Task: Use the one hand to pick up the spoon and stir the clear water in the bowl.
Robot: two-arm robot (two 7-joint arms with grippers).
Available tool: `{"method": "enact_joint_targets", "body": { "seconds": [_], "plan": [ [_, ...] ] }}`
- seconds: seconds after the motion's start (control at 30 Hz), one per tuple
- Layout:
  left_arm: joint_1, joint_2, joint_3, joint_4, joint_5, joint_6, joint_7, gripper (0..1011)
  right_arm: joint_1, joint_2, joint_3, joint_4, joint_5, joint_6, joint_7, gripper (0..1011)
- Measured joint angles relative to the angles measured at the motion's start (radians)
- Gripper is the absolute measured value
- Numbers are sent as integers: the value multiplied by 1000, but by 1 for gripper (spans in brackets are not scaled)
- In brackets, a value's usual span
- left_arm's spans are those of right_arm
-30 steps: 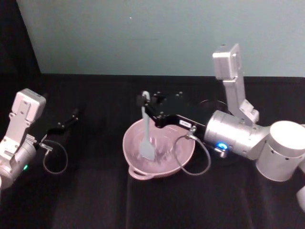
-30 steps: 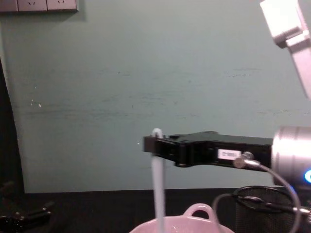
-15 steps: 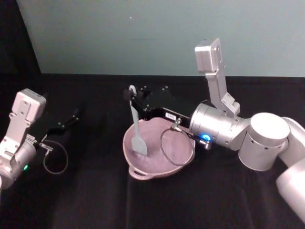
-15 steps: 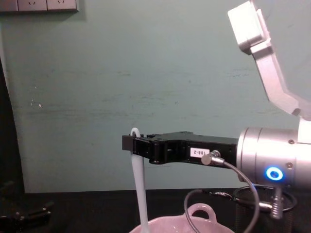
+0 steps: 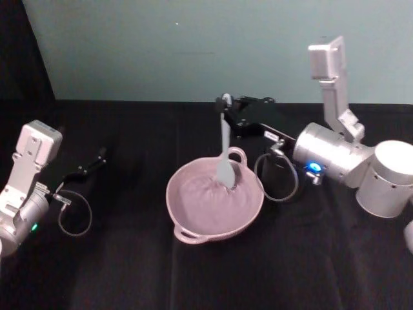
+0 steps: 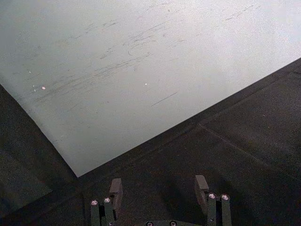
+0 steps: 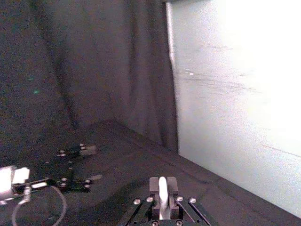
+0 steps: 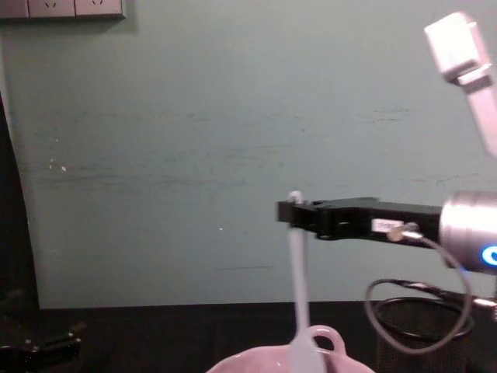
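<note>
The pale pink bowl [image 5: 195, 208] sits mid-table with a loop handle [image 5: 237, 155] on its far rim. My right gripper [image 5: 226, 115] reaches in from the right, level above the bowl's far side, shut on the top of the white spoon [image 5: 224, 145]. The spoon hangs upright, its flat head [image 5: 226, 174] dipped into the bowl near the loop handle. From the chest, the spoon [image 8: 298, 287] drops from the gripper [image 8: 290, 211] to the bowl's rim [image 8: 256, 361]. In the right wrist view the handle [image 7: 162, 197] sits pinched between the fingers. My left gripper [image 5: 97, 161] is parked at the left, open [image 6: 159, 188].
A black wire-mesh cup [image 8: 423, 330] stands right of the bowl, under the right wrist's looping cable [image 5: 279, 184]. A teal wall [image 5: 193, 45] closes off the back of the black table [image 5: 129, 271].
The right gripper has carried the spoon from the bowl's middle to its left side, then across to the far right beside the loop handle. The left arm has not moved.
</note>
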Motion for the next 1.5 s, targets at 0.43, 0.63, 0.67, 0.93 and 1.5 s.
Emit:
{"method": "enact_joint_targets", "body": {
  "seconds": [0.43, 0.63, 0.67, 0.93, 1.5],
  "plan": [
    [0, 0, 0, 0, 0, 0, 0, 1011, -105, 72, 39, -150, 6, 30, -28, 112],
    [0, 0, 0, 0, 0, 0, 0, 1011, -140, 66, 12, -207, 7, 42, -27, 111],
    [0, 0, 0, 0, 0, 0, 0, 1011, -142, 57, -3, -215, 6, 44, -21, 112],
    [0, 0, 0, 0, 0, 0, 0, 1011, -108, 10, -56, -203, -3, 43, 1, 111],
    [0, 0, 0, 0, 0, 0, 0, 1011, -8, -47, -58, -28, -35, 10, -4, 111]
  ]
}}
